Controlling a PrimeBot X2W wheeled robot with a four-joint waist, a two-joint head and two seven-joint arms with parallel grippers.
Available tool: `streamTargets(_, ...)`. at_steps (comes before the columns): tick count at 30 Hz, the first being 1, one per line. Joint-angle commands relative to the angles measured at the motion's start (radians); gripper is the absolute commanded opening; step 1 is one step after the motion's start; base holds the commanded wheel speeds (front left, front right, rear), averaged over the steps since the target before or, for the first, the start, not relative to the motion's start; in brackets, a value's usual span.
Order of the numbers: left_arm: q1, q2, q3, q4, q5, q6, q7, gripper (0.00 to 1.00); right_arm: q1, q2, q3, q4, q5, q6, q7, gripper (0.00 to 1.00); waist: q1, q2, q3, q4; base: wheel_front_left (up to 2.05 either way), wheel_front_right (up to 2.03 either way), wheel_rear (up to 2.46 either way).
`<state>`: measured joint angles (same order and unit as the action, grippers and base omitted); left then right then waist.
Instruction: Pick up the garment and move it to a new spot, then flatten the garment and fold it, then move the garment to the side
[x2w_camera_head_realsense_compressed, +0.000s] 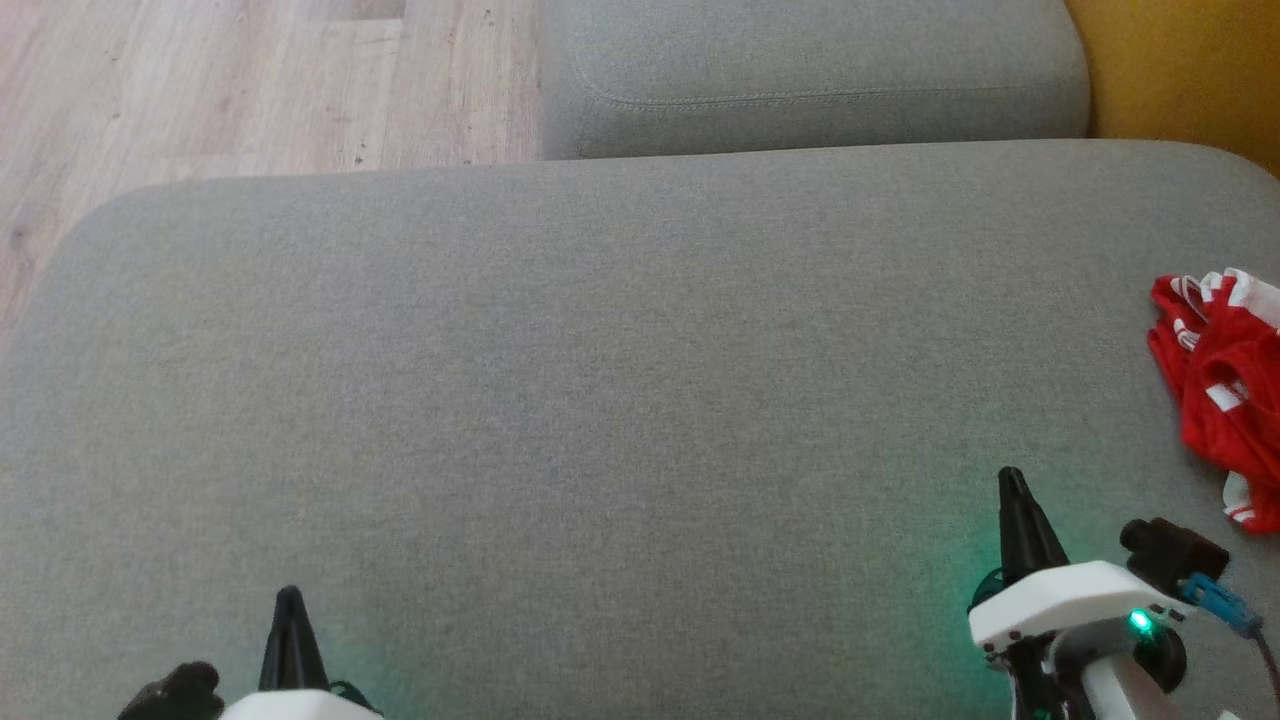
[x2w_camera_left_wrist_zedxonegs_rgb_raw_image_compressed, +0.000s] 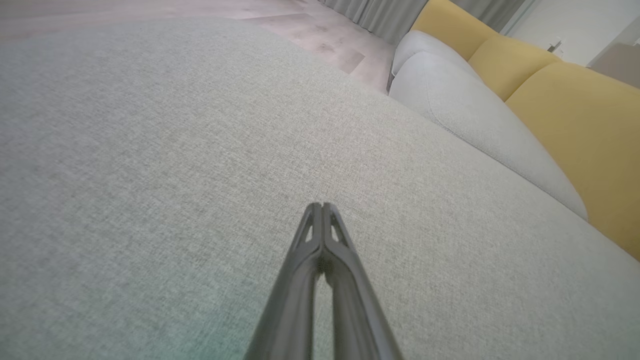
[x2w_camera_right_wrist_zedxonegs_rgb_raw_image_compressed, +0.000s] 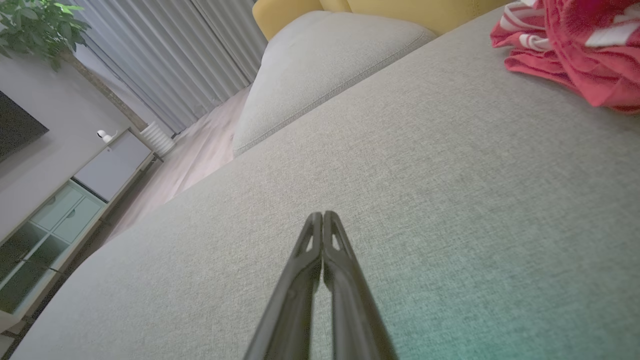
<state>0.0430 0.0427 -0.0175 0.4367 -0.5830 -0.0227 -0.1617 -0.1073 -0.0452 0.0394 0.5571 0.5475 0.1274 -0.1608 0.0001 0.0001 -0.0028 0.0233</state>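
Head view: a crumpled red garment (x2w_camera_head_realsense_compressed: 1222, 380) lies at the far right edge of the grey cushion (x2w_camera_head_realsense_compressed: 560, 380), well apart from the right gripper (x2w_camera_head_realsense_compressed: 1010, 480) and left gripper (x2w_camera_head_realsense_compressed: 289, 597), both pinched empty, apparently parked before the pick-up begins.

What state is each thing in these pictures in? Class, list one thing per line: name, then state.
garment: crumpled in a heap, not folded, lying on the sofa seat to the robot's right.
left gripper: shut, holding nothing, above the seat's bare fabric.
right gripper: shut, holding nothing, apart from the garment.
curtains: drawn across.
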Motion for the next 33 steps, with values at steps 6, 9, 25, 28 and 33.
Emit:
streamTargets(6, -0.06, 0.003, 0.028, -0.046, -0.079, -0.011, 0.019, 0.0, -0.034, -0.003, -0.012, -0.055, 0.083, 0.001, 0.021, 0.0, -0.0001, -0.0001, 0.0, -0.001, 0.0, 0.0, 0.0)
streamTargets(9, -0.063, 0.003, 0.031, -0.051, -0.111, -0.014, 0.028, 0.0, -0.032, -0.003, -0.017, -0.064, 0.117, 0.001, 0.03, 0.0, -0.0001, -0.0001, 0.001, -0.002, 0.0, 0.0, 0.0)
streamTargets(25, -0.08, 0.004, 0.05, -0.078, -0.285, -0.032, 0.075, 0.0, -0.026, -0.003, -0.043, -0.111, 0.296, 0.001, 0.076, 0.0, -0.0001, -0.0001, 0.002, -0.006, 0.0, 0.0, 0.0)
streamTargets(28, -0.083, 0.004, 0.054, -0.083, -0.317, -0.035, 0.083, 0.0, -0.025, -0.003, -0.047, -0.12, 0.329, 0.002, 0.085, 0.0, -0.0001, -0.0001, 0.002, -0.007, 0.0, 0.0, 0.0)
streamTargets(33, -0.088, 0.005, 0.06, -0.091, -0.372, -0.041, 0.098, 0.0, -0.023, -0.003, -0.056, -0.135, 0.385, 0.002, 0.099, 0.0, -0.0001, -0.0001, 0.002, -0.008, 0.0, 0.0, 0.0)
